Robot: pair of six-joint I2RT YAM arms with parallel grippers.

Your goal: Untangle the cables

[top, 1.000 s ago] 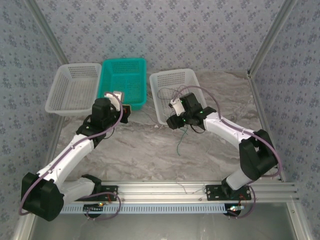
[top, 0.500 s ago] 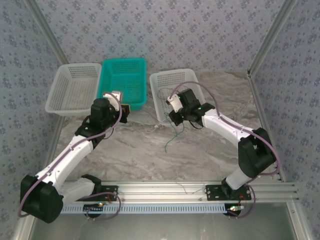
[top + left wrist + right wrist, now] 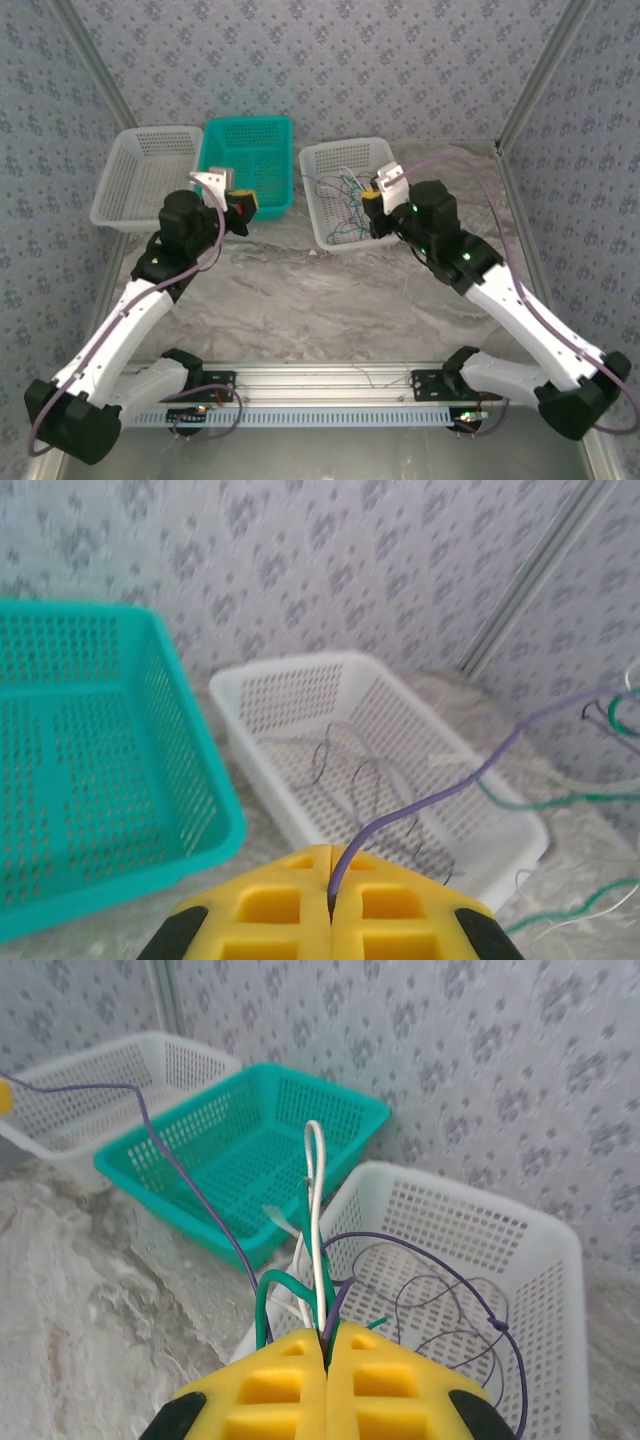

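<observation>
Cables (image 3: 317,1240), thin looping wires, pinched in yellow right gripper (image 3: 326,1345)

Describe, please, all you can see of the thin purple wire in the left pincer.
The thin purple wire looks smooth and floppy. One end is clamped in the shut yellow left pincer; it arcs upward above the white perforated plastic basket, apparently into the wire bundle clamped by the right pincer.

Left gripper (image 3: 330,885) yellow w/ purple cable (image 3: 420,805); right gripper (image 3: 325,1355) yellow w/ green, cream & purple cables (image 3: 318,1240). Ahead: white basket (image 3: 300,665); teal basket (image 3: 190,760) to left. Surface (image 3: 100,1290) grey marble.
</observation>
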